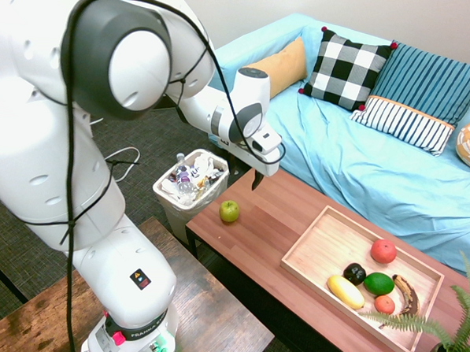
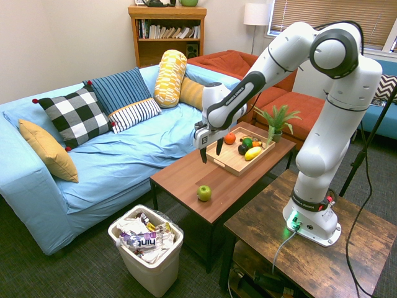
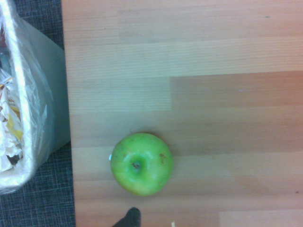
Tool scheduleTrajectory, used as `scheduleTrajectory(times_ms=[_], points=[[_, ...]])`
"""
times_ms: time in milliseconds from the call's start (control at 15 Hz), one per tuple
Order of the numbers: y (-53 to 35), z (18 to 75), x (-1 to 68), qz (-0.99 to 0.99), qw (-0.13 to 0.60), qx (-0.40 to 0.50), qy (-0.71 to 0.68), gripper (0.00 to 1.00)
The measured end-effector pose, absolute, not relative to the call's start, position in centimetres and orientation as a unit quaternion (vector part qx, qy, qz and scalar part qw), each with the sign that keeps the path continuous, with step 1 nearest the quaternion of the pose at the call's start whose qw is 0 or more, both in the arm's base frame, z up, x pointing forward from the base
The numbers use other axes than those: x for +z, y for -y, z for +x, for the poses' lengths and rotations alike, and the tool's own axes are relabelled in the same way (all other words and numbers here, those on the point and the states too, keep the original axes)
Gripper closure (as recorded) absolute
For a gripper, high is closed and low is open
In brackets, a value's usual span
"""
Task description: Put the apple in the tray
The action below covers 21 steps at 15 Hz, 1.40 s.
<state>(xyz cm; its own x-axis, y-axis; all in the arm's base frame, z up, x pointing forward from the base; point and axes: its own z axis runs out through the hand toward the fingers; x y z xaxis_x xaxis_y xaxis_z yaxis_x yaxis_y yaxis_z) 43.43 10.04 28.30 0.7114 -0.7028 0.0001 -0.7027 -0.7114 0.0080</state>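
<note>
The small yellow-green apple [image 1: 229,211] [image 2: 204,193] rests alone on the reddish wooden table [image 1: 272,217], close to the end next to the bin. It fills the lower middle of the wrist view as the apple [image 3: 142,163], stem dimple up. My gripper [image 1: 247,177] [image 2: 211,152] hangs open above the table, almost straight over the apple, with nothing between its fingers. The light-wood tray [image 1: 319,247] [image 2: 224,159] lies at the table's other end and holds several pieces of fruit.
A white bin [image 1: 191,185] [image 2: 146,243] full of wrappers stands on the floor just off the table's end by the apple. A potted fern [image 1: 439,336] sits beyond the tray. The blue sofa [image 1: 377,164] runs along the table's far side.
</note>
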Motion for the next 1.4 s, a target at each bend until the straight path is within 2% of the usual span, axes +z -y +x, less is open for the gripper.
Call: scheduleTrajectory(times_ms=[533,1400], points=[[-14.4,45.4,18.2,0.916,0.034,-0.035,0.398,0.0],[-15.7,44.3,10.7,0.913,0.07,-0.056,0.397,0.0]])
